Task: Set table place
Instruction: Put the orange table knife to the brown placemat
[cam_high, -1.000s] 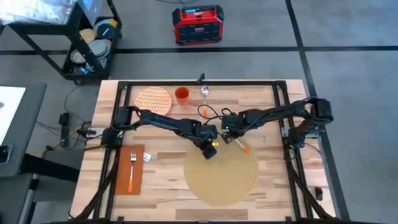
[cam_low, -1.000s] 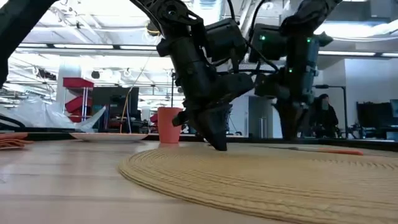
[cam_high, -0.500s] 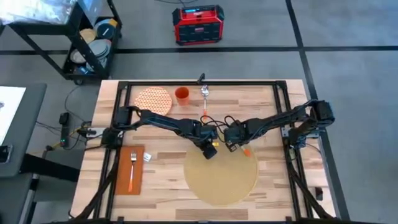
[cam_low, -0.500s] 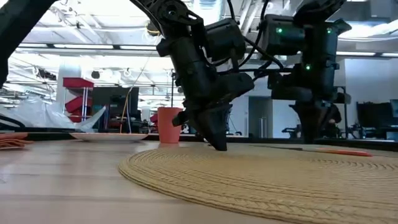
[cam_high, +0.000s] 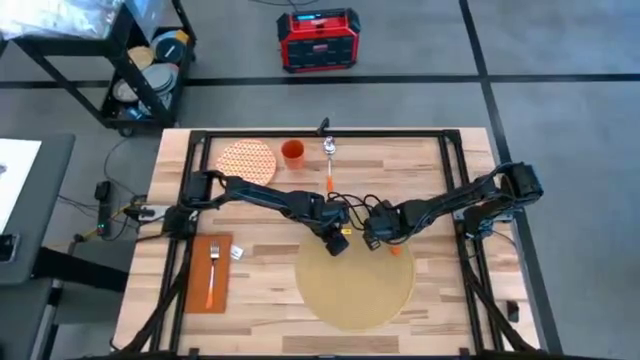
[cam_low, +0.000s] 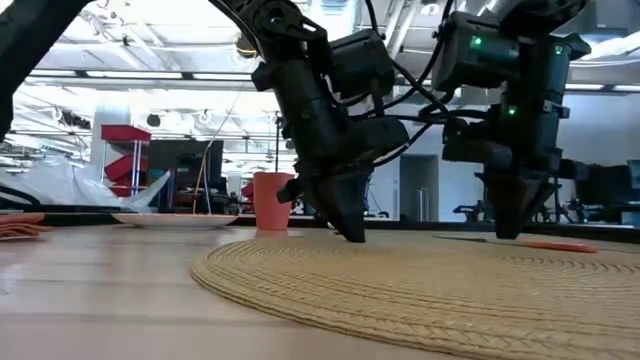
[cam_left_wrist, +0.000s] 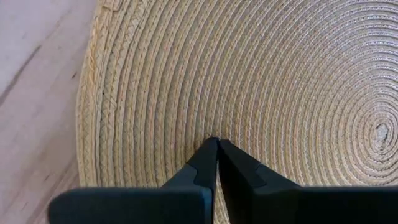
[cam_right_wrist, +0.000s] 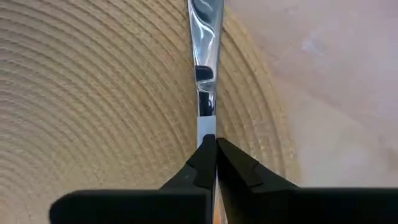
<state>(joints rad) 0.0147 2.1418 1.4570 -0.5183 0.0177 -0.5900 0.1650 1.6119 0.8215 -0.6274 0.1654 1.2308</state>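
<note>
my left gripper (cam_left_wrist: 216, 144) is pinched closed, tips pressed on the place (cam_high: 355, 285) near its far edge, pinning it to the table (cam_high: 260, 290). my right gripper (cam_right_wrist: 209, 142) is closed, tips on top of a knife (cam_right_wrist: 204, 56) that lies over the mat's far-right rim.

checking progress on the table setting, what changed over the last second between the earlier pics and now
The right claw, shut and empty, now touching a knife with an orange handle, moved from behind the placemat down to its far edge; the knife's blade now lies over the mat's rim. The left claw stayed shut, tip pressed on the placemat. The plate, cup, fork on its napkin and the mat did not move.
</note>
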